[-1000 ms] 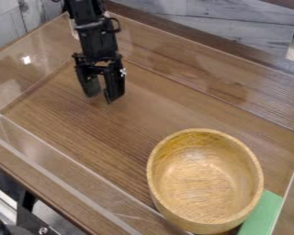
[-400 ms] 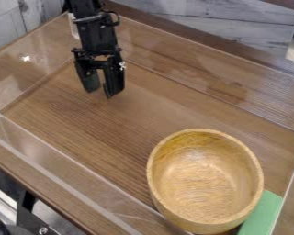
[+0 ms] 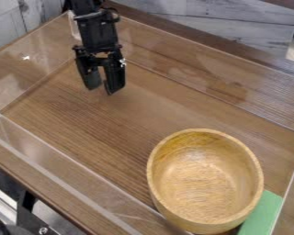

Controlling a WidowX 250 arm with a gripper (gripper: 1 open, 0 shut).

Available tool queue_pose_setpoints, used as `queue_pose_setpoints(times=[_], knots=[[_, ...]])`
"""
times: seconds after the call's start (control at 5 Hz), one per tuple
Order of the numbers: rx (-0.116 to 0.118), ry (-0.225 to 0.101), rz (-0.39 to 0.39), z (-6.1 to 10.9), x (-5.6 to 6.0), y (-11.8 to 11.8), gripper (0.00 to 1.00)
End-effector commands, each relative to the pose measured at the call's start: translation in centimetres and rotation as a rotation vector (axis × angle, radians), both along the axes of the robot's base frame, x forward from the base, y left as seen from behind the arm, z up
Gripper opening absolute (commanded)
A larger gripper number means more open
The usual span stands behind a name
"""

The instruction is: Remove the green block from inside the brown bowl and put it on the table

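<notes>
The brown bowl (image 3: pixel 206 180) sits on the table (image 3: pixel 175 101) at the lower right, and its hollow shows only bare wood. No green block shows inside it or between the fingers. A flat green shape (image 3: pixel 271 217) lies at the lower right corner, partly behind the bowl's rim; I cannot tell whether it is the block. My gripper (image 3: pixel 100 88) hangs at the upper left, far from the bowl. It points down at the tabletop, its black fingers (image 3: pixel 85 77) apart with nothing between them.
Low clear acrylic walls (image 3: pixel 63 170) edge the table along the front and left. A grey marbled surface (image 3: pixel 235 23) runs behind the far edge. Dark hardware (image 3: pixel 15 216) sits below the table's front corner.
</notes>
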State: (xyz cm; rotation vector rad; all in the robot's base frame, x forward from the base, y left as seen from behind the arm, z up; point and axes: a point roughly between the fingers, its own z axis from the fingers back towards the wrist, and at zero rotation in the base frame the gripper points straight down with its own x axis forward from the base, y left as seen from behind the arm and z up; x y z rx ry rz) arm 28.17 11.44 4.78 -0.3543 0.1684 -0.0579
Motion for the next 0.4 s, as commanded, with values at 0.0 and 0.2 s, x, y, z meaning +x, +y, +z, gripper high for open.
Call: queue_pose_setpoints(times=[0.0,0.2], knots=[[0.028,-0.069,0.012,1.84,1.03,1.03,1.00],[0.025,-0.072,0.012,1.76,1.11,1.19,0.00]])
